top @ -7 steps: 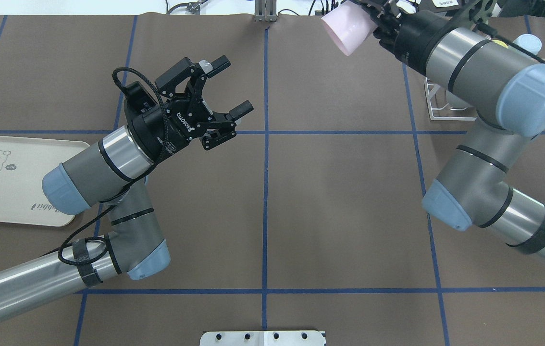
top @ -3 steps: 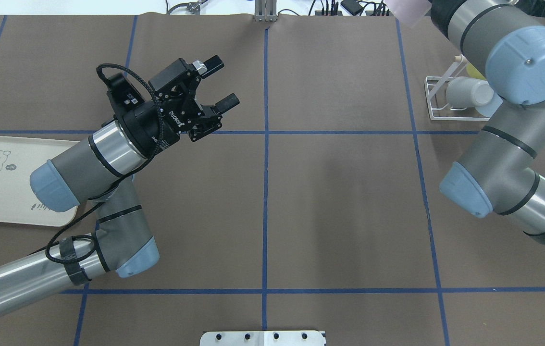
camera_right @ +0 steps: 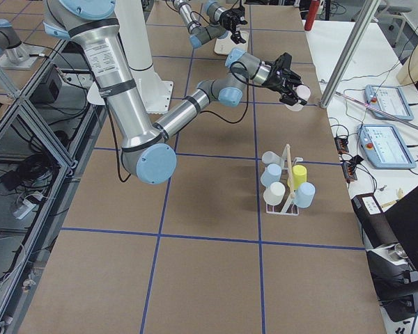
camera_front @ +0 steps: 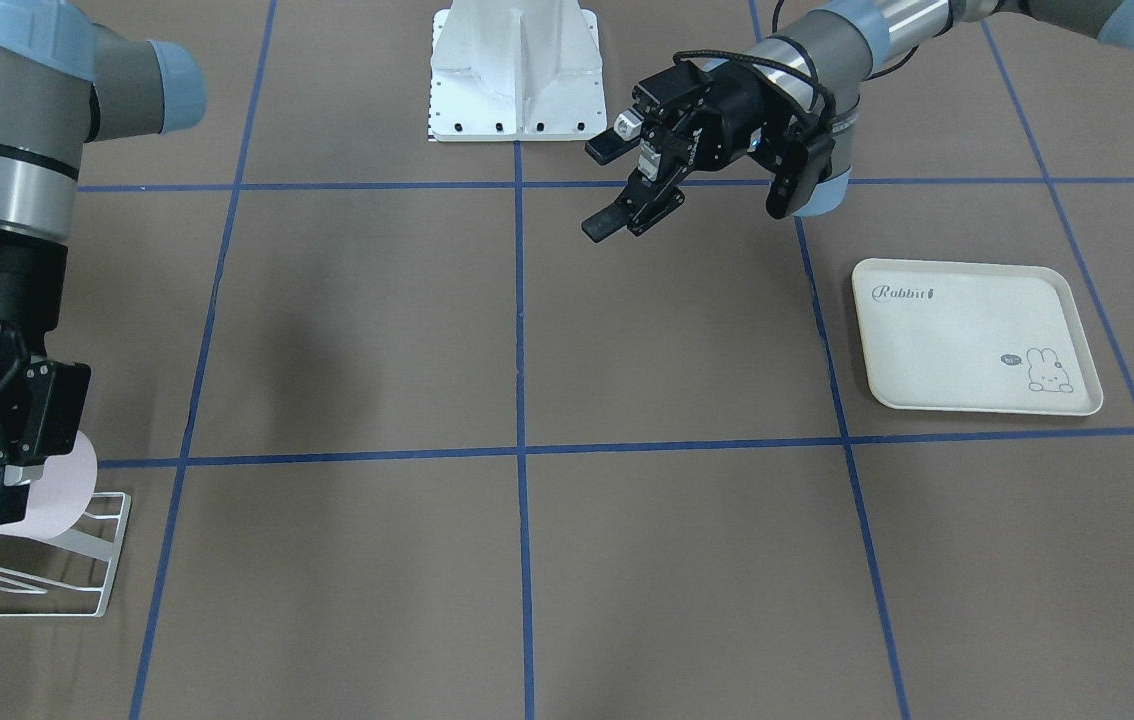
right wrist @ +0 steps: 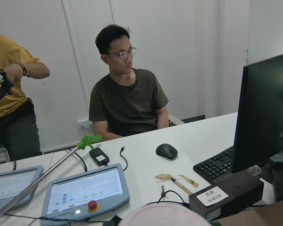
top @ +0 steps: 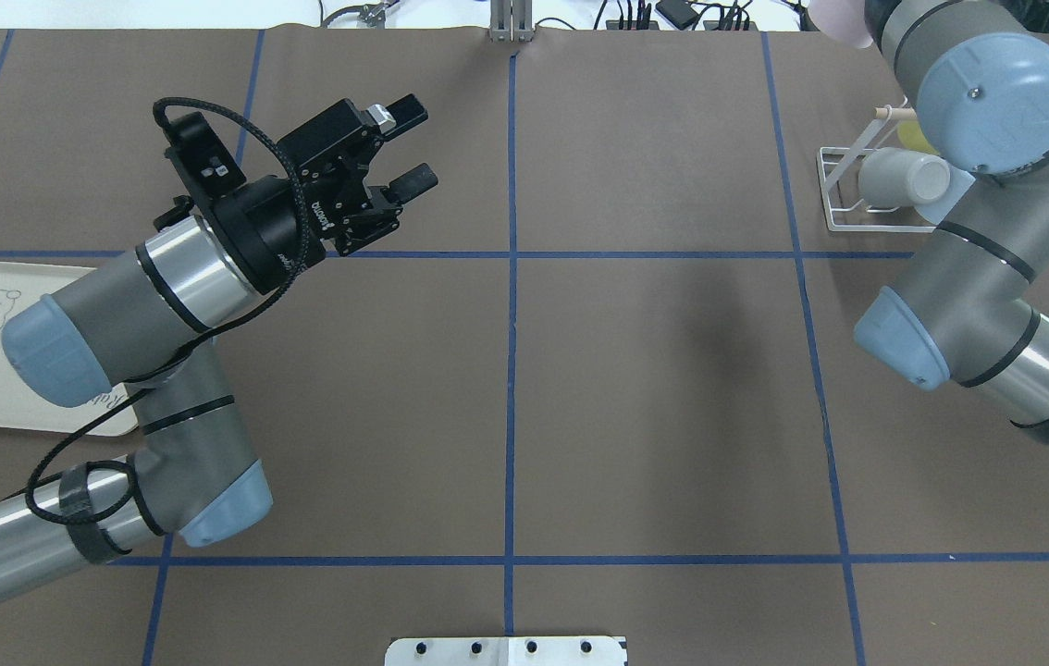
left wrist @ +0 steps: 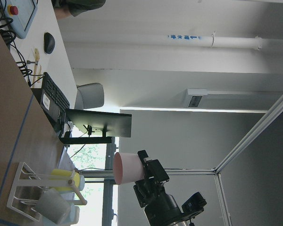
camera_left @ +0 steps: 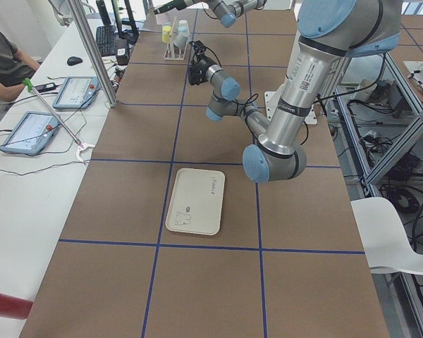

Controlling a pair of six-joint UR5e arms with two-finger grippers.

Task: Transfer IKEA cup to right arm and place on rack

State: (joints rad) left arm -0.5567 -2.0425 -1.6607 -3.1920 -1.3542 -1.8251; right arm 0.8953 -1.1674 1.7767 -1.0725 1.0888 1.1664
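Pale pink plastic fills the right gripper [camera_front: 15,470]: it is the small pink IKEA cup [camera_front: 62,490]. We see the gripper's two black fingers closed tight on the cup, with one finger [camera_front: 5,495] lying across its side. The cup's open mouth points away from the gripper. The cup is up in the air and touches nothing but the fingers.

Lower than the right gripper, and near it, stands the low white wire rack [top: 827,190] with a light wooden rod [top: 890,113] through it. The pink cup is not on the rack. Other cups [camera_right: 274,193] sit there, white, light blue and yellow ones.

Out past the right gripper we see a white desk [right wrist: 132,174] with a black computer mouse [right wrist: 166,151] on it. A person in a dark green shirt [right wrist: 127,101] sits behind the desk. A person in a yellow shirt [right wrist: 9,89] is beside them.

The left gripper [top: 413,143] is well apart from the right one, across the brown table [top: 654,388] with its blue lines. Its black fingers are spread wide and nothing is between them. It hangs in the air over the table.

Back behind the left gripper, by the bend of its arm, lies the flat cream tray [camera_front: 967,340] with a little rabbit drawn on it. The tray and the gripper do not touch.
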